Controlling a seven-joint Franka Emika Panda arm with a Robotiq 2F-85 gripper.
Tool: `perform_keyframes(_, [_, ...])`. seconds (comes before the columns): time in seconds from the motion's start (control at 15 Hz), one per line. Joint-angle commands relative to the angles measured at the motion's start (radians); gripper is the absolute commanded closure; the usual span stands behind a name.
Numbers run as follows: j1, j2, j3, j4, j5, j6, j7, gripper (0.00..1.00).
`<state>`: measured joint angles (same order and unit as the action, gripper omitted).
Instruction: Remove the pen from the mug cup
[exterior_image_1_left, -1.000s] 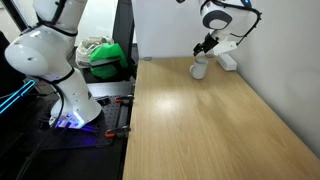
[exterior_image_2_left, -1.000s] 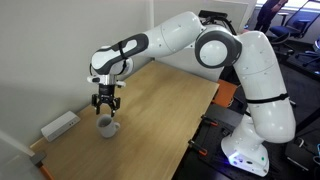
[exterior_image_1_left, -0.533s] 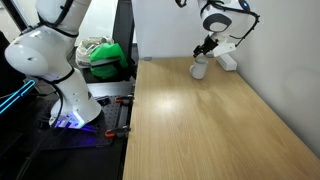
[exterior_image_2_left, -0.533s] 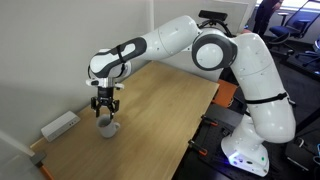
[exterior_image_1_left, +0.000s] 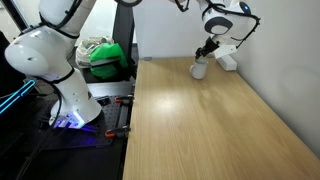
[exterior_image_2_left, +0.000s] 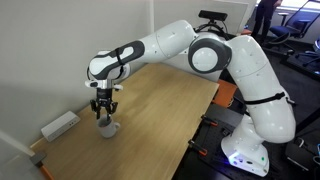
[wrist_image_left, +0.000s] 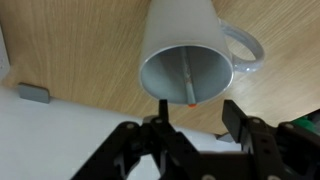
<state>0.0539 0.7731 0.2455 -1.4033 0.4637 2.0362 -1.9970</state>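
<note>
Inside mug cup (wrist_image_left: 180, 30), pen (wrist_image_left: 189, 88) w/ orange tip, shaft faint, fingers (wrist_image_left: 238, 120) spread, empty

Pale grey-white mug (wrist_image_left: 185, 35): base cut by wrist view's top. Thin orange-red pen (wrist_image_left: 188, 80): hidden inside, both exterior views.

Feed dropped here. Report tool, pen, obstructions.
Tool open, poised above pale grey-white cylindrical mug. Thin orange-red-tipped pen inside mug, not gripped. White rectangular block sits apart from mug.
</note>
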Motion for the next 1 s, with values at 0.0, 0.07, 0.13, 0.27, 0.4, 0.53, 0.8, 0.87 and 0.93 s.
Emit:
perform_keyframes(0.0, [-0.002,0.047,0.013,0.068,-0.04,-0.012,0.035,0.48])
perform_keyframes(0.07, [-0.002,0.055,0.014,0.077,-0.044,-0.014,0.036,0.48])
perform_keyframes(0.13, [-0.002,0.064,0.014,0.087,-0.049,-0.016,0.038,0.5])
perform_keyframes(0.27, [-0.002,0.081,0.016,0.106,-0.057,-0.02,0.04,0.53])
perform_keyframes(0.4, [-0.001,0.094,0.017,0.121,-0.063,-0.023,0.043,0.56])
perform_keyframes(0.53, [-0.001,0.104,0.02,0.132,-0.065,-0.025,0.044,0.56])
perform_keyframes(0.8, [0.001,0.111,0.023,0.139,-0.067,-0.026,0.044,0.6])
perform_keyframes(0.87, [0.001,0.111,0.024,0.138,-0.067,-0.026,0.043,0.58])
perform_keyframes(0.93, [0.001,0.109,0.024,0.134,-0.067,-0.025,0.043,0.56])
